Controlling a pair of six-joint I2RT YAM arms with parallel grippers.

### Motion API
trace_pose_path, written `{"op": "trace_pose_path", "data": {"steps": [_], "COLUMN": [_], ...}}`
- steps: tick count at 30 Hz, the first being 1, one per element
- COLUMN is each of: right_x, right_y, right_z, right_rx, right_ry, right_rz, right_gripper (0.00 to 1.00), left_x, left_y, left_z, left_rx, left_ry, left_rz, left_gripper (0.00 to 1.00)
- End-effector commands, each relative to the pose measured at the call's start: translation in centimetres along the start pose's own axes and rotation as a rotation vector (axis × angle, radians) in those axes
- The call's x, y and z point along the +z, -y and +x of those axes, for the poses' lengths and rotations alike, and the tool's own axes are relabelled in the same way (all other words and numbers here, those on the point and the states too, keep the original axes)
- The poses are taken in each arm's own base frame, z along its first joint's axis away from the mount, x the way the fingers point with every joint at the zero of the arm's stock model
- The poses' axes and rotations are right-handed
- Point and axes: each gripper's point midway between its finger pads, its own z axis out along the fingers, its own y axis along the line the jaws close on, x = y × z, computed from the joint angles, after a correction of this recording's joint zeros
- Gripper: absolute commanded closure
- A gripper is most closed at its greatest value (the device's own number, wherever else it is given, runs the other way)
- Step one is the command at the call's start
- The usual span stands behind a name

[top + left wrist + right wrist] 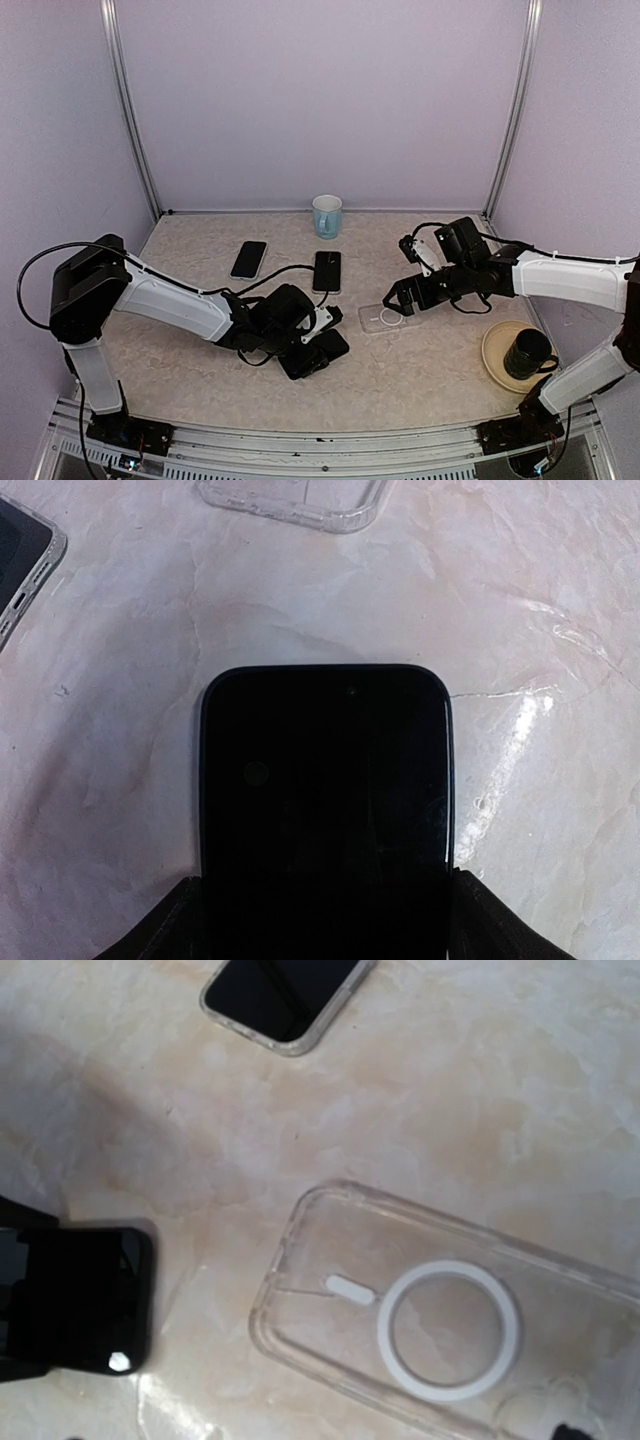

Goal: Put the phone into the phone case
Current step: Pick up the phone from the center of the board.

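Left gripper [327, 910]: partly open, jaws flanking the phone's [325, 780] sides; firm grip cannot be told.
Right gripper [398, 296]: wide open, empty.
Phone case [440, 1320]: directly below right gripper, ahead of left gripper.

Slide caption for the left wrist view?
Black glossy phone between the left tool's fingers, clear plastic case ahead on mottled table.
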Motion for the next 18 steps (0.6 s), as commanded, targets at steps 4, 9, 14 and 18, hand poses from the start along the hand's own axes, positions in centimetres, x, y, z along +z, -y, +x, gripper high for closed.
{"op": "trace_pose_path", "data": {"steps": [4, 9, 14, 18], "right_x": [0.7, 1.4, 2.0, 2.6], "right_y": [-1.4, -2.6, -3.4, -4.3], "right_z": [0.2, 0.3, 0.6, 0.9], "right_rx": [0.047, 0.084, 0.105, 0.115], "right_ry": [-0.009, -0.013, -0.025, -0.040], "right_rz": [-0.106, -0.187, -0.228, -0.262], "right_gripper": [0.00, 0.00, 0.00, 0.00], "left_x": [0.5, -0.3, -0.9, -1.2], "left_y": [0.0, -0.2, -0.2, -0.3], "left_z": [1.6, 0.3, -0.4, -0.7], "left_rx": [0.001, -0.004, -0.003, -0.006], "left_ry": [-0.045, 0.013, 0.050, 0.076], "left_rz": [-0.002, -0.013, -0.018, -0.023], "left_gripper": [0.45, 0.51, 0.55, 0.57]}}
